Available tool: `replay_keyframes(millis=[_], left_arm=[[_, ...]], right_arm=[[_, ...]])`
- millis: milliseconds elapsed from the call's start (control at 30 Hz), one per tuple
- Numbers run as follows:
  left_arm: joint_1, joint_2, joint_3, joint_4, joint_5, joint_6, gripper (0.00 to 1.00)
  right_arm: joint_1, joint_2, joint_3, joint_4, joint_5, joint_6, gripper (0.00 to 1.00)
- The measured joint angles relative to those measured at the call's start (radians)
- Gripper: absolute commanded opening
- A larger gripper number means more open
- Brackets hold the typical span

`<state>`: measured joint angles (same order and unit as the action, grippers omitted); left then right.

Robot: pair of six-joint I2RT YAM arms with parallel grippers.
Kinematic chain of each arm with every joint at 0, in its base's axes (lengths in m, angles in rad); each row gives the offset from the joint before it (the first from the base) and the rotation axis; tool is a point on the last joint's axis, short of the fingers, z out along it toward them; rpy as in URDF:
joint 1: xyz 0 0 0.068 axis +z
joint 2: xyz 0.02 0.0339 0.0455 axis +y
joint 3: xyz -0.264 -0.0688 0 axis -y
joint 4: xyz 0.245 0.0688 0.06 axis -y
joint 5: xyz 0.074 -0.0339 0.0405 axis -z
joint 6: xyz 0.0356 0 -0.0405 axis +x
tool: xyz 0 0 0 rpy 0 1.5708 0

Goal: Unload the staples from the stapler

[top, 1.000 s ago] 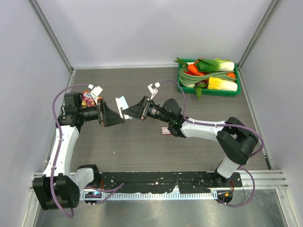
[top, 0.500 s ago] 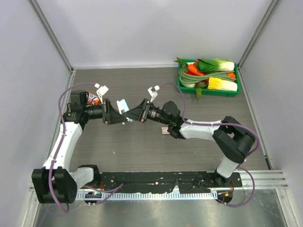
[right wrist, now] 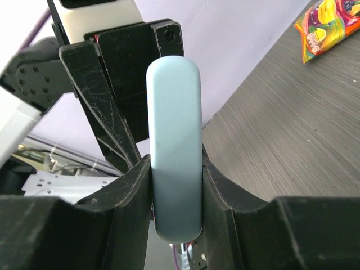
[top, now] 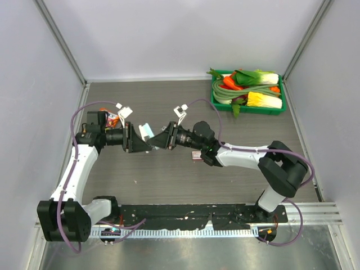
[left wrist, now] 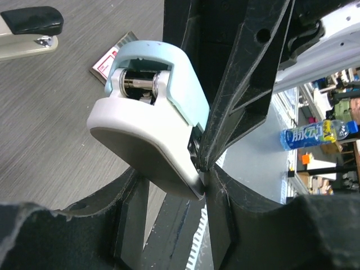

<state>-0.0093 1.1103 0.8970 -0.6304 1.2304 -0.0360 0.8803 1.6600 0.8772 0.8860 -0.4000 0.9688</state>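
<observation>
The stapler (top: 145,130) hangs above the table between both arms. In the right wrist view its pale blue top (right wrist: 173,112) is clamped between the fingers of my right gripper (right wrist: 174,163). In the left wrist view the stapler (left wrist: 163,67) shows its blue top, white underside and dark metal hinge. My left gripper (left wrist: 173,181) is shut on the white lower end, opposite the right gripper (top: 156,140). In the top view the left gripper (top: 147,145) meets it from the left. No staples show.
A small pink-and-white box (top: 196,155) lies on the table under the right arm. A second stapler (left wrist: 28,31), black and beige, lies nearby. A colourful snack packet (top: 109,119) sits at the left. A green tray (top: 281,107) of vegetables stands at the back right.
My left gripper moved right up to the stapler and its jaws closed onto the white end. The right gripper kept hold and shifted the stapler slightly down and left.
</observation>
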Motion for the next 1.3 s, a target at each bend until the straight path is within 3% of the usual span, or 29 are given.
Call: replay_keyframes(millis=[233, 467, 733, 1300], left_arm=[[-0.024, 0.021, 0.04, -0.173, -0.059, 0.203, 0.12], [-0.059, 0.036, 0.04, -0.237, -0.132, 0.278, 0.11], [-0.11, 0.035, 0.039, -0.253, -0.239, 0.345, 0.05], [-0.237, 0.018, -0.019, -0.15, -0.632, 0.476, 0.0]], right_arm=[[-0.019, -0.093, -0.043, -0.129, -0.045, -0.12, 0.29], [-0.021, -0.094, -0.084, -0.124, -0.069, -0.128, 0.29], [-0.025, -0.094, -0.099, -0.158, -0.101, -0.173, 0.26], [-0.032, -0.094, -0.141, -0.31, -0.092, -0.246, 0.23]])
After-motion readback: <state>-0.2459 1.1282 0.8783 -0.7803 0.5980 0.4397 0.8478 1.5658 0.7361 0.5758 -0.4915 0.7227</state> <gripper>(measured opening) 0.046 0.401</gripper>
